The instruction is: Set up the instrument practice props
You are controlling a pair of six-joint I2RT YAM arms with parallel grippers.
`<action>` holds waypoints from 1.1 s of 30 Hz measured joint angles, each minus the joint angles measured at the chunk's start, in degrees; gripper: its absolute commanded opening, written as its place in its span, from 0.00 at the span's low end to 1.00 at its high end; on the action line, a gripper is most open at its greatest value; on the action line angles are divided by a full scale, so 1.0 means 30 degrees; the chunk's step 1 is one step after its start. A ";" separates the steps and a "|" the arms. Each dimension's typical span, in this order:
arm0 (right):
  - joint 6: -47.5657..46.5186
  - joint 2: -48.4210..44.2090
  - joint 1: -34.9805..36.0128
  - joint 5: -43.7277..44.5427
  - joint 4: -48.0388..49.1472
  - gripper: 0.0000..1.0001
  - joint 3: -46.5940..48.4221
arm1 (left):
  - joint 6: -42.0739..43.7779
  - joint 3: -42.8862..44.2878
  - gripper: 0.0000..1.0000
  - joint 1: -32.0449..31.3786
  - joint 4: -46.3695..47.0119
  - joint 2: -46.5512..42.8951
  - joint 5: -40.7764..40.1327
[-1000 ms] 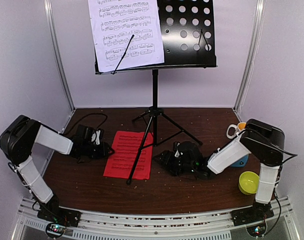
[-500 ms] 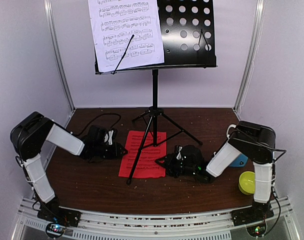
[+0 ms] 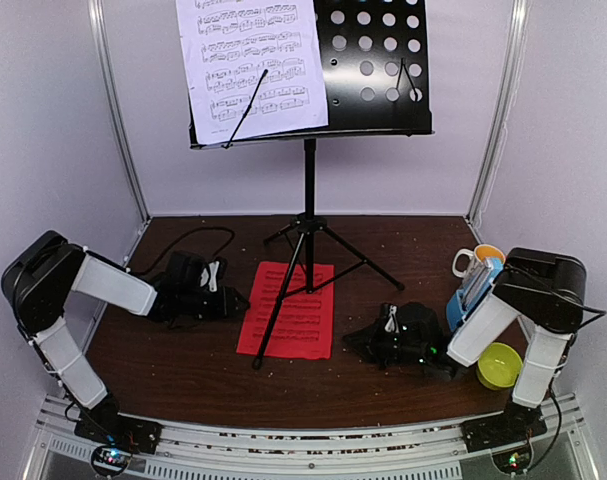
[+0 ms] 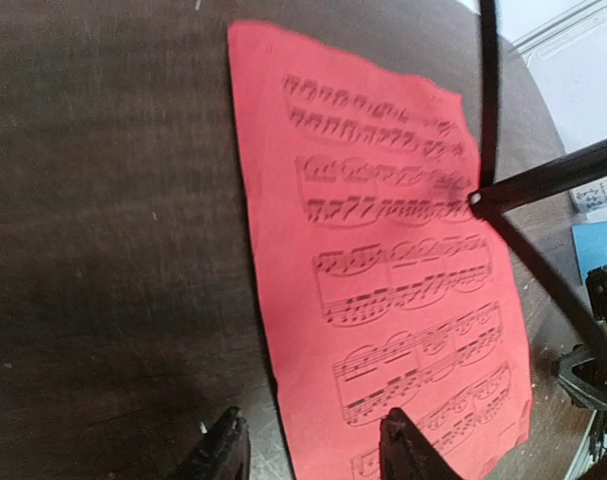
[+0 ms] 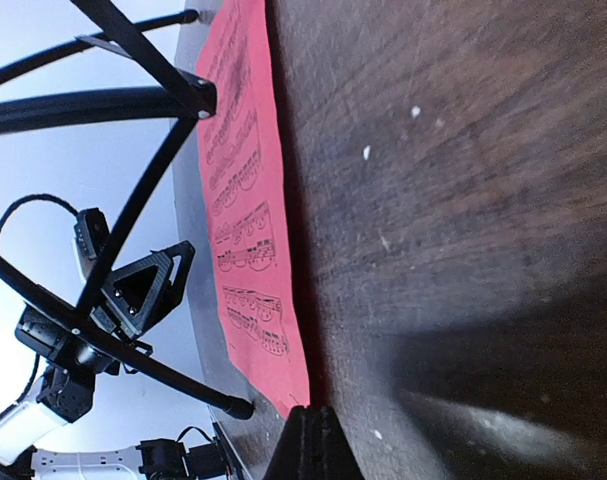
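Observation:
The black music stand [image 3: 309,190] rises at the table's middle, its perforated desk [image 3: 378,60] carrying the white music sheet [image 3: 251,65]. Flat on the table, under one tripod leg [image 3: 280,305], lies the red music sheet [image 3: 286,310] [image 4: 383,250] [image 5: 241,190]. My left gripper [image 3: 241,300] [image 4: 313,455] is open and low, one finger over the wood and the other over the red sheet's left edge. My right gripper [image 3: 349,345] [image 5: 313,445] is shut on nothing, its tip just off the red sheet's right corner. The blue metronome [image 3: 461,305] stands by my right arm.
A white mug [image 3: 470,260] and a yellow bowl [image 3: 497,365] sit at the right side of the brown table [image 3: 403,250]. The stand's other tripod legs [image 3: 368,262] spread toward the back and right. Metal frame posts [image 3: 118,110] flank the back corners.
The red sheet slid right under the stand leg. My right gripper then closed and pulled back to the right, off the sheet. My left gripper followed the sheet right and opened wider.

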 measured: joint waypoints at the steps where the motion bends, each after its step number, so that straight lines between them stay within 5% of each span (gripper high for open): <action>1: -0.0036 -0.0503 -0.0168 0.0087 0.0007 0.00 -0.0444 | 0.0146 0.0007 0.49 0.0000 -0.0168 -0.0379 -0.0153; 11: -0.0590 -0.0758 -0.0947 -0.0503 -0.0036 0.34 -0.0474 | 0.0925 0.0714 0.49 0.0357 -0.1851 -0.1501 -0.1195; 33: -0.1617 0.1821 -0.0692 -0.1370 -0.2688 0.35 0.3993 | 0.0102 0.2492 0.41 0.0474 -0.0131 0.2805 0.0729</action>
